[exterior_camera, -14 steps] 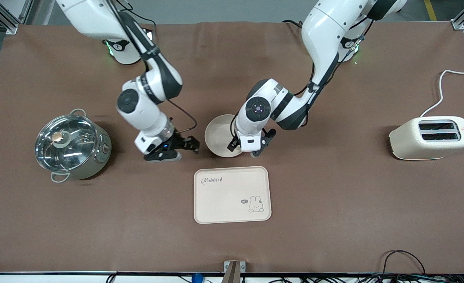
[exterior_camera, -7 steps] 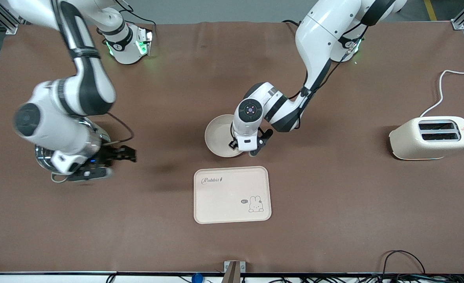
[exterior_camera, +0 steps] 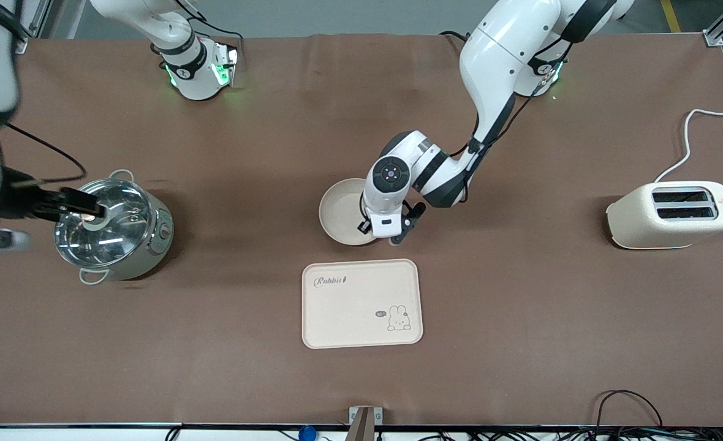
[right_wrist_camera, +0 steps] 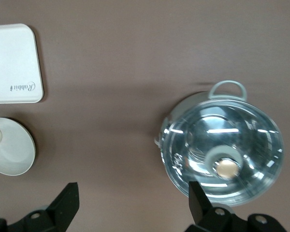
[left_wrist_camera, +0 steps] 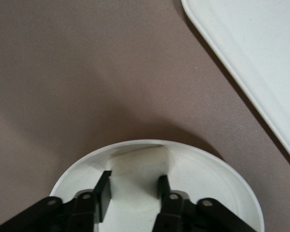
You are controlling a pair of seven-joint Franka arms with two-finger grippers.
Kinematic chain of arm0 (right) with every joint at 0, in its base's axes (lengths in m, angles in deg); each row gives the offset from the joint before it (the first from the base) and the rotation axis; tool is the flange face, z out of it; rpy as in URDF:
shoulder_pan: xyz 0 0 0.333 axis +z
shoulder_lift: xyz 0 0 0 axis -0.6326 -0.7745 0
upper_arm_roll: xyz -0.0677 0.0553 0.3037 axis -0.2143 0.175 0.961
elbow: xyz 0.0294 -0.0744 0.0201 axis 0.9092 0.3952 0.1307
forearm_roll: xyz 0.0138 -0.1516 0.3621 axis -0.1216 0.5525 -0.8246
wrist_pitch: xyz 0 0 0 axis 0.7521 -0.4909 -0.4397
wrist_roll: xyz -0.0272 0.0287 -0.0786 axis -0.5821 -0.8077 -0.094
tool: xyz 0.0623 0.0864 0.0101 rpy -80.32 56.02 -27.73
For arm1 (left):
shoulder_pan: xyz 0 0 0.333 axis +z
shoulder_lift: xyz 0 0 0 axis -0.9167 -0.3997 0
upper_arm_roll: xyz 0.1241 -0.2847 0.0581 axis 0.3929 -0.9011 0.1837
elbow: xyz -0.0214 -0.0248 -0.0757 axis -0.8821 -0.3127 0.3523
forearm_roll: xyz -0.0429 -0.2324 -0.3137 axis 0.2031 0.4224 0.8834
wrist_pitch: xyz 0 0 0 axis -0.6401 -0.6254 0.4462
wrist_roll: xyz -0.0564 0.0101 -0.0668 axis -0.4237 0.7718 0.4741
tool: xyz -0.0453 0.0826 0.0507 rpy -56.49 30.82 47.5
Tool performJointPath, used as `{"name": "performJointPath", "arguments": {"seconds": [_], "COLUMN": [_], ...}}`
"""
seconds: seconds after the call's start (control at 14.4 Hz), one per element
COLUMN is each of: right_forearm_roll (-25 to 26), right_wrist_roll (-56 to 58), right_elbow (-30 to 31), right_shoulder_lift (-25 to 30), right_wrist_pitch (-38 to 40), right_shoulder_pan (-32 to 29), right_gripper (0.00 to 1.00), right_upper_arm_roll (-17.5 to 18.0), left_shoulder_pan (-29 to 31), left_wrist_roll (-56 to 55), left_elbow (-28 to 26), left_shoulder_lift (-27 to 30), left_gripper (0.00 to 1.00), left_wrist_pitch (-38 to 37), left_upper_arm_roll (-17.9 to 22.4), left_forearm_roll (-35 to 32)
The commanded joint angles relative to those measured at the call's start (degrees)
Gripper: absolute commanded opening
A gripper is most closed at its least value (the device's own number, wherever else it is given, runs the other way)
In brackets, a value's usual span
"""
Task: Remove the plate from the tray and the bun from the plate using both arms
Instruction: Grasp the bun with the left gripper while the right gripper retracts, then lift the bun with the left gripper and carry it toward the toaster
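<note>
The round cream plate (exterior_camera: pixel 340 211) lies on the table, farther from the front camera than the tray. It also shows in the left wrist view (left_wrist_camera: pixel 208 174) and the right wrist view (right_wrist_camera: pixel 9 150). My left gripper (exterior_camera: pixel 391 234) points down at the bun on the plate. Its fingers (left_wrist_camera: pixel 104 188) stand parted with the pale bun between them (left_wrist_camera: pixel 134 181). My right gripper (exterior_camera: pixel 86 205) is open and empty over the steel pot's glass lid (right_wrist_camera: pixel 222 145), its jaws wide (right_wrist_camera: pixel 133 203). The bun shows in the left wrist view.
The cream rabbit tray (exterior_camera: pixel 361 303) lies nearer the front camera than the plate; it also shows in both wrist views (left_wrist_camera: pixel 251 58) (right_wrist_camera: pixel 12 63). The steel pot (exterior_camera: pixel 122 245) stands toward the right arm's end. A cream toaster (exterior_camera: pixel 671 214) with a white cord stands toward the left arm's end.
My right arm has swung away from beside the plate to the pot at its own end of the table. My left gripper has gone down around the bun on the plate and is closing. The plate has not moved.
</note>
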Motion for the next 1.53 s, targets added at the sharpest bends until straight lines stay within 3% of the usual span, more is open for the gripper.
{"name": "performJointPath", "arguments": {"seconds": [0.0,0.14,0.28,0.56,0.83,1.04,1.11,1.46], "right_forearm_roll": [1.2,2.7,6.9,7.9,8.4,9.0,11.2,12.7], "right_wrist_roll": [-0.3,-1.1,-3.3,-3.4,-3.0,-3.4,-3.5,-3.7], "right_elbow": [-0.1,0.1,1.1,1.3,1.5,3.3,4.5,6.0], "right_shoulder_lift": [3.7,4.9,6.8,8.2,8.7,11.1,12.1,13.0], "right_wrist_pitch": [2.6,4.6,4.6,5.0,5.0,6.6,6.7,6.5], "right_shoulder_pan": [-6.4,-10.0,-13.1,-12.1,-12.5,-12.1,-12.0,-10.4], "right_gripper": [1.0,1.0,1.0,1.0,1.0,1.0,1.0,1.0], "right_upper_arm_roll": [4.0,6.9,12.6,12.7,12.7,12.5,12.9,13.2], "left_shoulder_pan": [-0.1,-0.2,0.3,1.7,12.4,20.5,23.0,32.6], "left_wrist_roll": [0.0,-0.1,0.3,1.5,12.5,24.1,27.3,35.7], "left_elbow": [0.3,0.5,0.8,0.9,0.9,0.4,0.2,0.3], "left_shoulder_lift": [-0.5,0.3,1.9,8.7,15.1,14.9,14.4,6.1], "left_gripper": [0.09,0.0,0.0,0.0,0.0,0.01,0.01,0.03], "left_wrist_pitch": [0.7,0.2,0.0,-7.7,-16.7,-18.9,-19.0,-15.6], "left_upper_arm_roll": [0.2,0.4,0.4,0.8,0.3,0.3,0.4,0.4], "left_forearm_roll": [-1.4,-1.5,-1.6,-2.8,-5.7,-5.7,-5.7,-6.8]}}
